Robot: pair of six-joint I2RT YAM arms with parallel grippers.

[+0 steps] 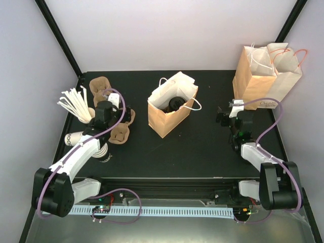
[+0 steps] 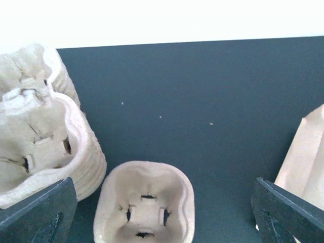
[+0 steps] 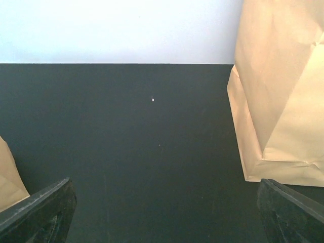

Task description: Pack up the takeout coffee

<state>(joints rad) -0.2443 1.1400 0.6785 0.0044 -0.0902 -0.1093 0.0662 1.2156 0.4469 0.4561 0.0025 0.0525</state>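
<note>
Brown paper makes up the open bag [image 1: 164,119] at the middle of the desk [image 1: 202,152], and no writing is seen on it. A dark printed line is carried low on the front of the group of standing bags [image 1: 266,76] at the far right, but it is too small to be read. Black print is also seen on a white cup [image 1: 76,137] lying on its side at the left edge, and it cannot be read either.

The takeout coffee [image 1: 175,104] is found inside the open bag; only its glossy black lid is seen from above, framed by the bag's white handles. What else the bag holds cannot be told.

At the far left a stack of carriers [image 1: 99,85] of brown pulp is set, and a single carrier [image 1: 120,133] lies nearer, its cup wells empty in the left wrist view.

The left arm is stretched from its base toward the far left, and the left gripper [image 1: 124,114] is held over the carriers with its jaws spread wide and nothing gripped; the single carrier [image 2: 144,202] is seen between its fingers, the stack to its left.

The right arm is bent back toward the middle, and the right gripper [image 1: 225,115] is held fully spread and empty over bare desk, between the open bag and the standing bags.
</note>
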